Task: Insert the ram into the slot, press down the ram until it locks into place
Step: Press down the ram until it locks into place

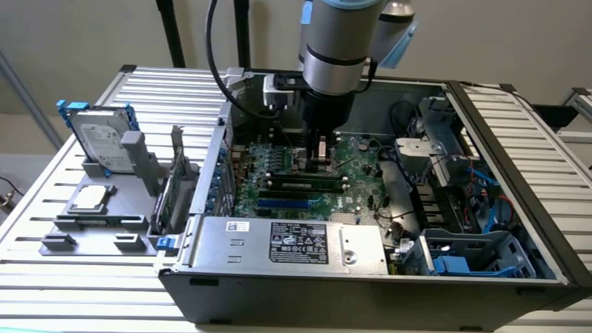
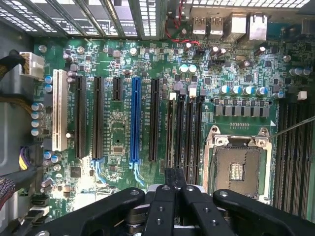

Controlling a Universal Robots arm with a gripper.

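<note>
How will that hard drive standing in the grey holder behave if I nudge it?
The hard drive looks like a rigid metal-cased block, so it is probably stiff and heavy for its size. It stands on edge, tall and narrow, so it may tip, though the grey holder at its base likely steadies it.

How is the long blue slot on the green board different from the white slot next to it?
The blue slot is bright blue; the white slot is pale cream. The blue slot looks longer and thinner; the white slot looks shorter and wider. The blue slot lies among the black slots; the white slot sits by the board's edge. Both are straight and run side by side.
</note>
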